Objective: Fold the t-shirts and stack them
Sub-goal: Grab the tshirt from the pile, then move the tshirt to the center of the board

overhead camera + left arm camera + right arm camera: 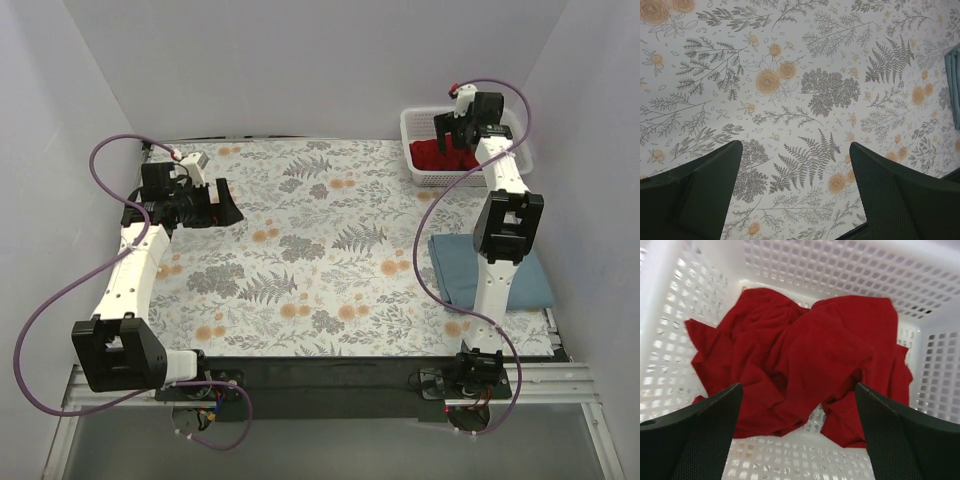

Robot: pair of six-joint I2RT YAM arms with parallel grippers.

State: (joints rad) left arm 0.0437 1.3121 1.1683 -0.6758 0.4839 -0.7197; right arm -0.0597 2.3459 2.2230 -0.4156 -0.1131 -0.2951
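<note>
The red t-shirt [800,355] lies crumpled in the white lattice basket [420,125] at the back right; it also shows in the top view [440,155]. My right gripper [455,132] hovers over the basket, open and empty, with the shirt below its jaws [797,395]. The blue-grey t-shirt [455,265] lies folded flat at the right of the table, partly hidden by the right arm; its edge shows in the left wrist view [954,85]. My left gripper [222,205] is open and empty above the floral cloth at the left [795,150].
The floral tablecloth [320,230] covers the table. White walls stand at the back and both sides. The basket's walls [840,265] surround the red shirt closely. Purple cables loop beside each arm.
</note>
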